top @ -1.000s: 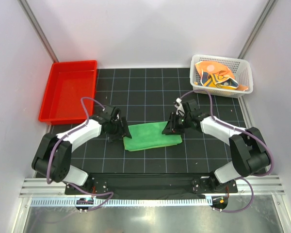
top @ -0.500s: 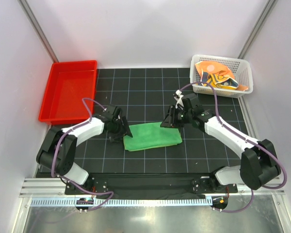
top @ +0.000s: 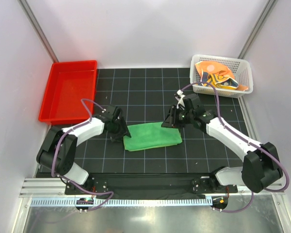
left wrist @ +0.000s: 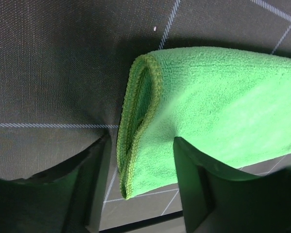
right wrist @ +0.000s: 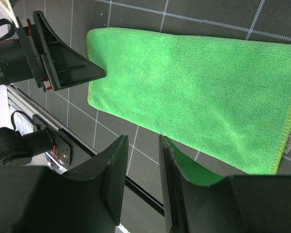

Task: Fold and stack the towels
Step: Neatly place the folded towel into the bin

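You have three towels to account for, and only one is out on the black grid mat (top: 150,92): the green towel (top: 153,137), folded into a flat band at the middle of the mat with its long side running left to right between your two arms. Your left gripper (top: 122,132) sits low at the towel's left end, its two fingers (left wrist: 94,179) well parted and standing on either side of the doubled hem; they straddle the cloth without pinching it. Your right gripper (top: 167,123) is over the towel's far right corner, its fingers (right wrist: 114,174) only narrowly parted, with bare mat showing in the slot between them and nothing gripped. The other two towels are in the single white basket (top: 223,90) at the far right corner: an orange spotted towel (top: 208,68) and a yellow-orange lettered towel (top: 219,79), crumpled together so that you can only roughly tell where one ends. One red tray (top: 68,92) stands at the far left, well apart from the green towel
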Available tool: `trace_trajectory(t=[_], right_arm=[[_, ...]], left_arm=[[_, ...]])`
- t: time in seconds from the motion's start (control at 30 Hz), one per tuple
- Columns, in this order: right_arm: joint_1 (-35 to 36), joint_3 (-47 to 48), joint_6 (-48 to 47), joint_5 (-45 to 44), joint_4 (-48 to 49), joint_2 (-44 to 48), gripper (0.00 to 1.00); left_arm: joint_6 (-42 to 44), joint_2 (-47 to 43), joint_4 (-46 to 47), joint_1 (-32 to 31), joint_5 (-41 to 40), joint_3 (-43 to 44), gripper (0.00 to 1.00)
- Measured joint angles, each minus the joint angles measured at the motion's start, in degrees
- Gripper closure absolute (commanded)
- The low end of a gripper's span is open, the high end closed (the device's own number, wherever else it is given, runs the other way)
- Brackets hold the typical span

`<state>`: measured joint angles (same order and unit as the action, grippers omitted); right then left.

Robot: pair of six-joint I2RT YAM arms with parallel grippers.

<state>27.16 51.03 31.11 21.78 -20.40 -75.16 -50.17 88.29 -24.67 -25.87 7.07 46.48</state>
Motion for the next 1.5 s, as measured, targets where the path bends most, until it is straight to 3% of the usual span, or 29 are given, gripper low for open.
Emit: trace_trajectory(t=[0.07,0.2,0.23,0.27,0.8,0.97,1.07,1.27,1.5], right_arm=[[0.00,-0.13,0.02,0.02,0.04,0.42,0.61],[0.00,-0.42,0.02,-0.02,0.07,0.70,0.60],[0.00,-0.57,0.02,-0.04,-0.02,0.81,0.58],[0.00,-0.79,0.02,-0.11,-0.11,1.03,0.57],[0.00,-2.69,-0.94,-7.76,-1.99,3.76,0.47],[0.00,-2.67,-0.98,-10.38,-2.10,3.76,0.13],[-0.02,-2.54,-1.09,-11.74,-2.29,3.76,0.00],[-0.74,-0.79,-1.07,-13.55,-2.54,2.97,0.00],[-1.92,0.68,-1.55,-13.53,-2.32,-0.59,0.00]], left_arm=[[-0.63,0.26,0.09,-0.07,-0.24,0.00,0.55],[-1.22,2.19,0.63,-0.37,-0.13,0.68,0.84],[-1.07,2.69,0.72,-0.42,0.04,0.96,0.95],[-1.11,3.50,0.46,-0.44,0.31,1.68,1.00],[10.71,7.43,-19.58,0.13,-10.47,19.96,1.00],[15.28,7.58,-25.53,0.20,-17.57,27.71,1.00],[18.99,8.22,-28.37,0.96,-22.40,33.33,1.00],[26.99,11.26,-31.56,5.22,-31.01,42.86,1.00],[35.21,17.68,-33.66,15.28,-36.70,51.93,1.00]])
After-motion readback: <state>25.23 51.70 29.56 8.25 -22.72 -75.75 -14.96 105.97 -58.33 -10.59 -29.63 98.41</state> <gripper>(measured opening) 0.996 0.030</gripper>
